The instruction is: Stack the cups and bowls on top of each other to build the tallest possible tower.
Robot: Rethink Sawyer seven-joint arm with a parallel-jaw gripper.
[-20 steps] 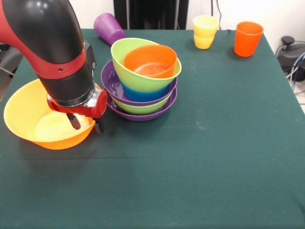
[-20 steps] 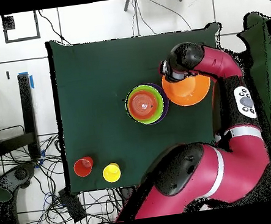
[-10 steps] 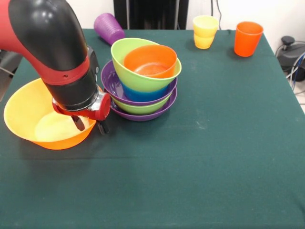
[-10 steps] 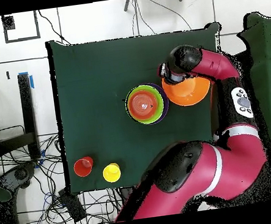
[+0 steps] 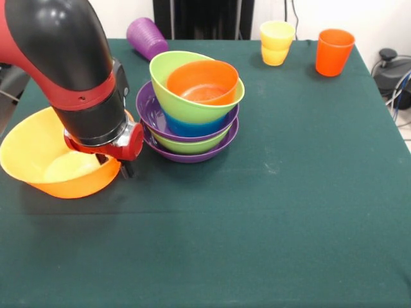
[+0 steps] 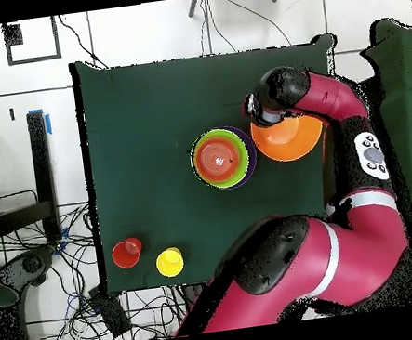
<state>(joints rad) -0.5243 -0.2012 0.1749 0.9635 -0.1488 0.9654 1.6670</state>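
Across the table: a dark green cloth (image 5: 302,212) is covering the table, with cables lying on the floor beyond its edges in the overhead view.
Around the tower: the big yellow-orange bowl (image 5: 45,160) is sitting just beside the tower (image 5: 191,106), on its left in the front view; the two are looking close to touching, but the arm is hiding the gap.
In the way: the red and black arm (image 5: 70,70) is hanging over the yellow-orange bowl's near-tower side and covering part of its rim.
Gripper: the gripper (image 5: 114,168) is reaching down at that bowl's rim, one finger showing outside the wall; whether it is clamping the rim or standing apart cannot be told.
Tower contents: a wide purple bowl at the bottom is holding a green one, then a second purple, a small blue, a tilted green bowl, and the small red-orange bowl (image 5: 202,82) nested on top.
Yellow-orange bowl contents: nothing is showing inside it.
Cups: the ribbed purple cup (image 5: 146,37) is lying on its side behind the tower; the yellow-orange cups (image 5: 277,42) are standing nested near the far edge, with the orange-red cup (image 5: 334,51) upright just beside them, well apart from the tower.
Writing: no readable lettering is showing.
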